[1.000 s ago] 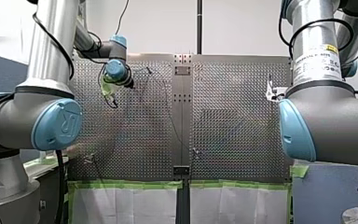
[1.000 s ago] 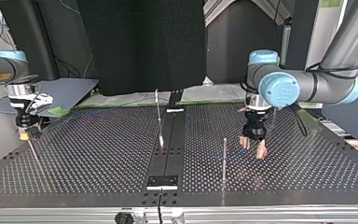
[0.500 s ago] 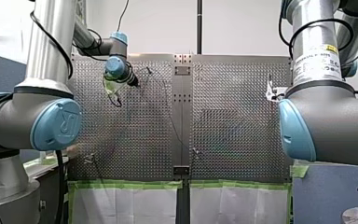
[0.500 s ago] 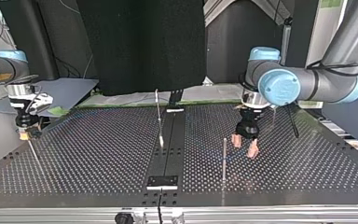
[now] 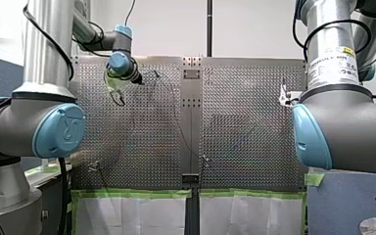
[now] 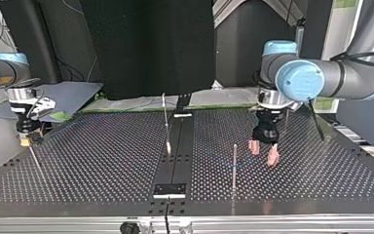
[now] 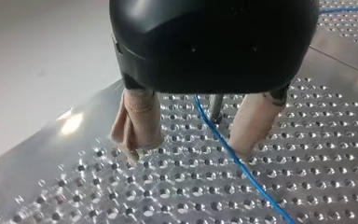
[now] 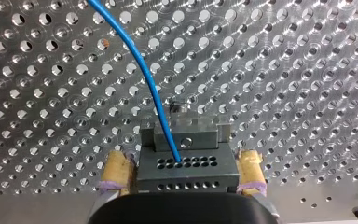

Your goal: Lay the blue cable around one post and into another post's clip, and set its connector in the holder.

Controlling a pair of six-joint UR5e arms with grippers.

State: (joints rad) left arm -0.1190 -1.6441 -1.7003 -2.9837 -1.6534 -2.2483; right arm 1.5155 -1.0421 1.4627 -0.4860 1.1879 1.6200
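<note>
The blue cable (image 7: 223,144) lies on the perforated table and runs between the beige fingers (image 7: 137,123) of my left gripper (image 7: 186,153), which is open and hovers just over the plate. A thin post (image 7: 216,106) stands just ahead of it; in the top view this post (image 6: 233,163) is beside my left gripper (image 6: 263,153). A second, taller post (image 6: 165,119) stands near the table's middle. My right gripper (image 8: 184,163), with yellow pads, is shut on the grey connector (image 8: 186,156), and the cable (image 8: 144,70) leads away from it. At the top view's left, my right gripper (image 6: 27,139) hangs over the table's edge.
A dark plate (image 6: 169,190) sits on the centre strip (image 6: 175,156) at the top view's near edge. Another small plate (image 5: 192,73) shows on that strip in the front view. My right arm's elbow (image 5: 342,127) fills the front view's right side.
My left gripper has swung toward the post and back in the top view, and has drifted up the plate in the front view. The right arm has stayed still.
</note>
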